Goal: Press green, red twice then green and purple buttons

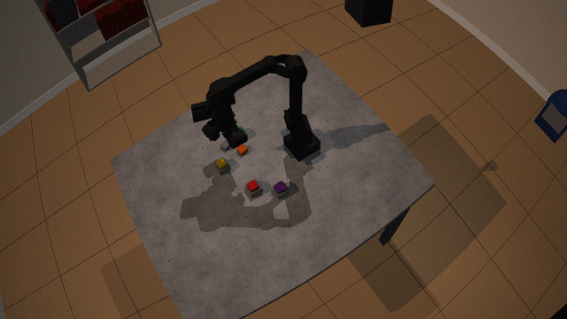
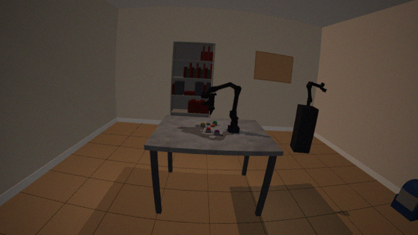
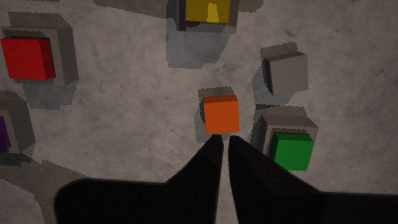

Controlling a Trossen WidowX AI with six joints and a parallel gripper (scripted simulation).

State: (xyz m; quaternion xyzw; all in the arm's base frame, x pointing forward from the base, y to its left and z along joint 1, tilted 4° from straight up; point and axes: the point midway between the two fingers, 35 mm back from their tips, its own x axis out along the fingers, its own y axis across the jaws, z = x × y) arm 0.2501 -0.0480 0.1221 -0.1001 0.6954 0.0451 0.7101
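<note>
The green square-capped push-button [image 1: 240, 128] [image 2: 215, 123] [image 3: 292, 152] is seen just beside the small orange block [image 1: 242, 150] [image 2: 212, 125] [image 3: 221, 115], its cap raised. Above them the black parallel-jaw gripper [image 2: 211, 113] [image 3: 224, 143] is held nearly closed, with nothing gripped. Completed presses cannot be read from sprung-back caps; the second green press is probably due, with purple left afterwards.

the wrist view's left edge cuts off the purple button [image 3: 4, 135], its top edge the yellow one [image 3: 207, 11].
</note>
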